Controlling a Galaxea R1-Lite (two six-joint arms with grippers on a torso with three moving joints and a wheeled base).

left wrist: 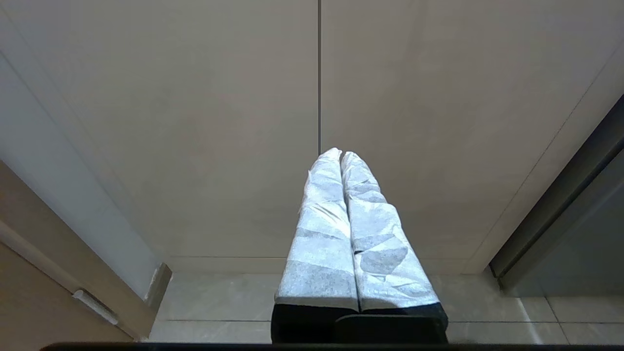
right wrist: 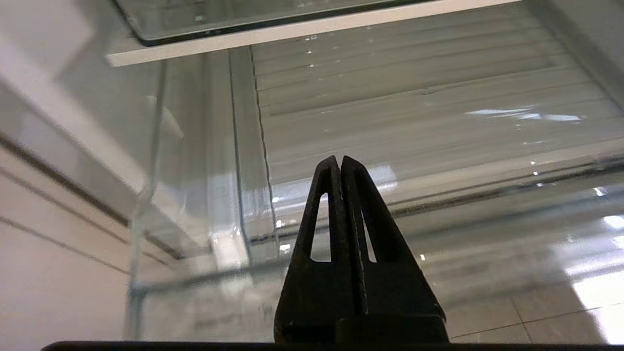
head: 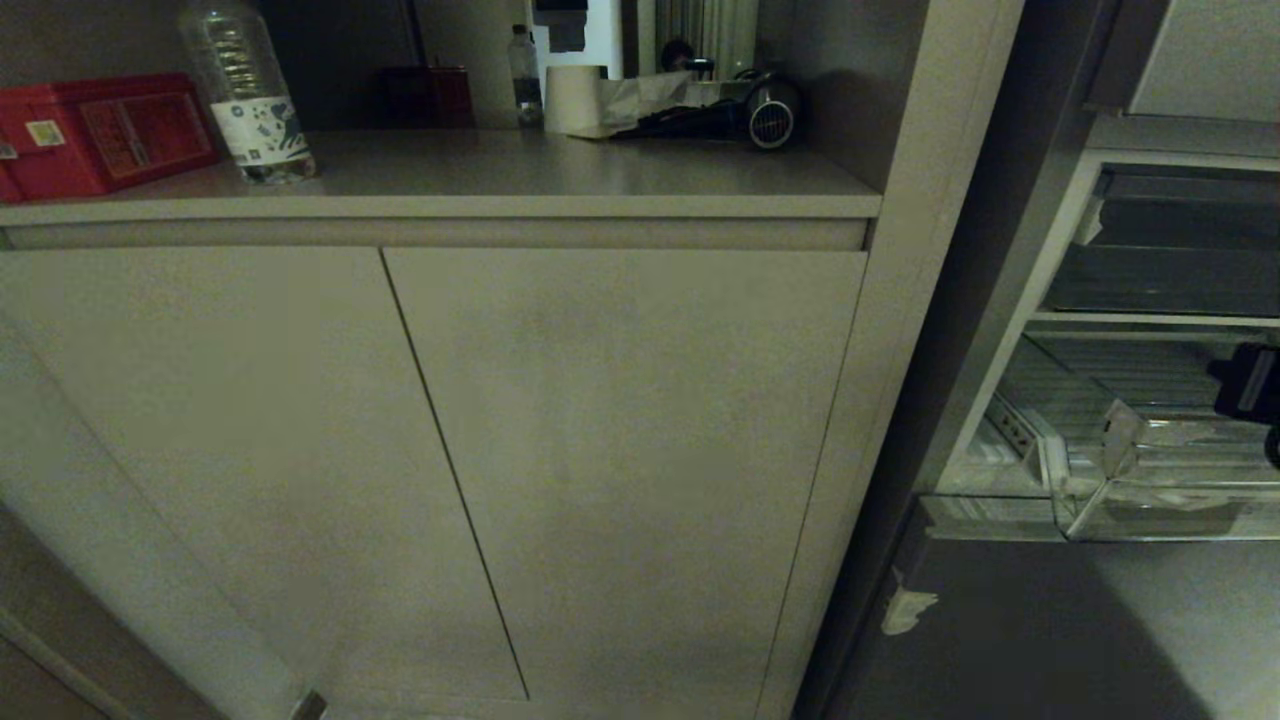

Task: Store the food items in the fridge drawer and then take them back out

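Drawer of clear, ribbed-floored plastic [head: 1140,470] stood pulled out of the grey steel fridge at about three o'clock in the head view, its transparent front wall facing the floor tiles. No food item showed in it in any view. The right arm's black gripper [right wrist: 340,163] sat at the far three o'clock edge of the head view, just over the drawer; only a dark part of it reached into that view. In the right wrist view its two black slotted fingers [right wrist: 319,219] were clenched flat against each other with nothing between them, tips pointing over the drawer's front wall toward the ribbed floor at twelve o'clock. A glass shelf with a white edge [right wrist: 302,29] lay above the drawer.

The left gripper [left wrist: 340,156], its fingers wrapped in pale cloth-like covering, was pressed closed and empty, parked before the seam of two beige cupboard doors [left wrist: 195,122]. Those doors filled the middle of the head view. On the worktop [head: 560,180] above them stood a clear plastic bottle [head: 245,95] at eleven o'clock, beside a red box [head: 100,130].
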